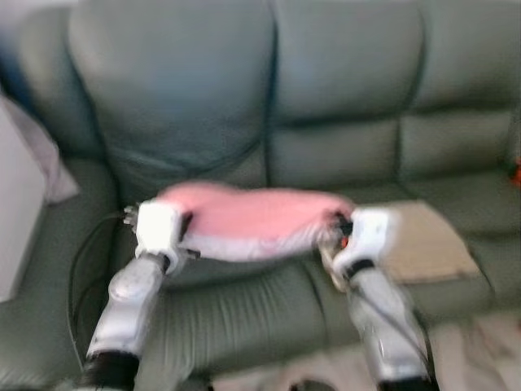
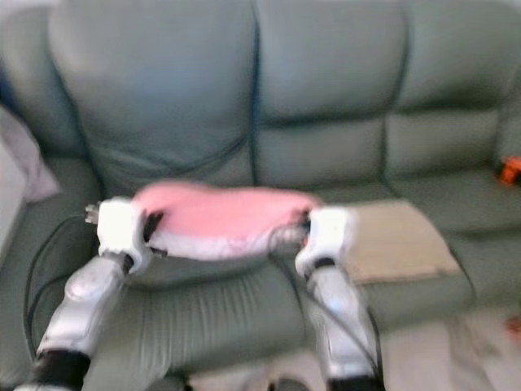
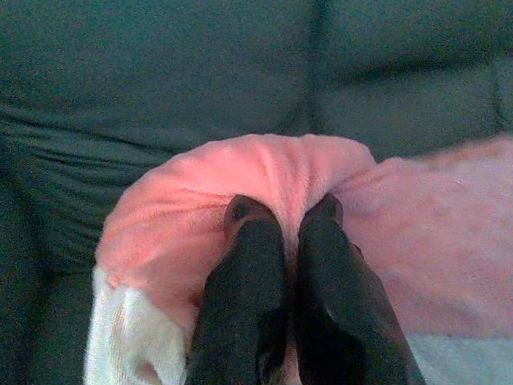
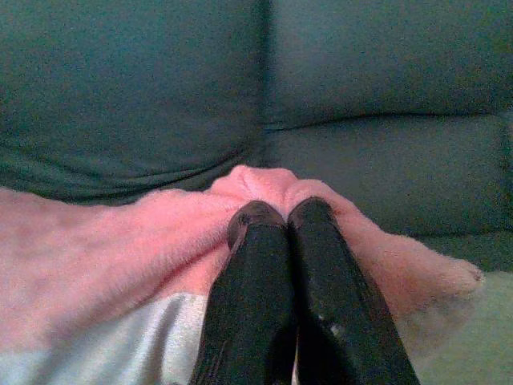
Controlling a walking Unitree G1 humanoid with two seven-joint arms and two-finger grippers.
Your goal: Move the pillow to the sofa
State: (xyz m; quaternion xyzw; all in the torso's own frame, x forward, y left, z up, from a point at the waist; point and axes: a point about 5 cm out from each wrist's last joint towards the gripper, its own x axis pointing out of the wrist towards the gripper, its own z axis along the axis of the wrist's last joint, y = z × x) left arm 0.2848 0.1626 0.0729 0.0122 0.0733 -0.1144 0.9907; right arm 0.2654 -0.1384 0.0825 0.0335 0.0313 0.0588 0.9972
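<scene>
pillow (image 1: 252,213) ends (fabric-hidden) in hands

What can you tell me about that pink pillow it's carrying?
The pillow looks soft and plushy, pink on top with a pale whitish band along its lower edge. It stretches level between both arms over the green sofa seat, sagging slightly. The left end effector and the right end effector each pinch a fold at its ends.

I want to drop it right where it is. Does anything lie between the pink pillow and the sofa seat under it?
Yes, a beige mat does, under the pillow's right end. The pink plush pillow hangs between the left gripper and right gripper, both shut on it, over the seat of the grey-green leather sofa, with its right end over the mat. The flat beige mat extends off to the right.
</scene>
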